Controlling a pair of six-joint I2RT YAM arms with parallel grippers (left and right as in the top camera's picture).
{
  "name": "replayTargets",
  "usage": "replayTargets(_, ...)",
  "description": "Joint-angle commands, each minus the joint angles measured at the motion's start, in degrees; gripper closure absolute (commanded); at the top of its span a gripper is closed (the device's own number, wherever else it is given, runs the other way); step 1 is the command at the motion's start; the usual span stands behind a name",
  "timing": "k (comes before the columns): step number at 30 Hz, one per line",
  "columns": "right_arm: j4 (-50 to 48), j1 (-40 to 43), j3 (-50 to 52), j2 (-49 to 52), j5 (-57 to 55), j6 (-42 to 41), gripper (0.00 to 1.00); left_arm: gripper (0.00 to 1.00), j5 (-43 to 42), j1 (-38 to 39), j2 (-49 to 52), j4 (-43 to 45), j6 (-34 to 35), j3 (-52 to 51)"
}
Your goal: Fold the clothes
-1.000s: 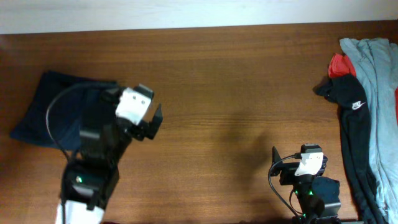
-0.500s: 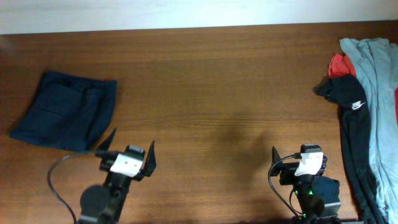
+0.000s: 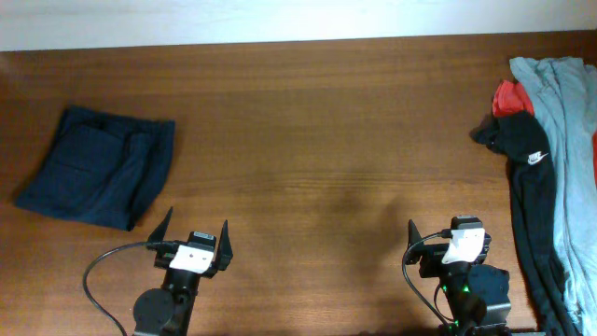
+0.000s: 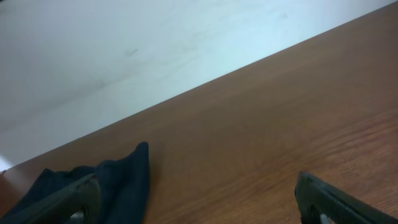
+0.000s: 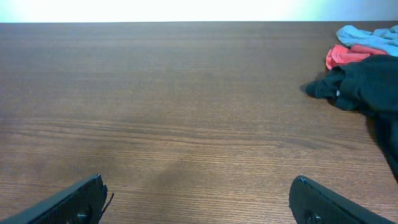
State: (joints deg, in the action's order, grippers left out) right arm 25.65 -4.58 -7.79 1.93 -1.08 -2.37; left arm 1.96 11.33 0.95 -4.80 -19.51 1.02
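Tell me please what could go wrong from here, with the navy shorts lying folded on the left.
1. The shorts lie folded but uneven, close to the open left gripper; a sweep toward them might catch an edge and open the fold.
2. On the right, the black garment, the grey shirt and a red piece overlap; pulling one would probably drag the others.

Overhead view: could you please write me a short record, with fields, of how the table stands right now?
shorts: dark navy, folded compactly, flat at the table's left end
left gripper: open, empty, near the front edge, apart from the shorts
right gripper: open, empty, near the front edge
other clothes: black garment with white logo, grey shirt, red cloth, heaped at the right edge
table: brown wood
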Motion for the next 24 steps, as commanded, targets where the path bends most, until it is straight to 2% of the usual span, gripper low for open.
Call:
replayTargets(1,0.0,0.1,0.4,-0.3,-0.5,-0.2,0.01,0.01,0.4,0.3,-0.6,0.3,0.8,-0.5)
replayTargets(24,0.0,0.1,0.4,-0.3,-0.5,-0.2,0.01,0.01,0.4,0.3,1.3,0.2,0.8,-0.5)
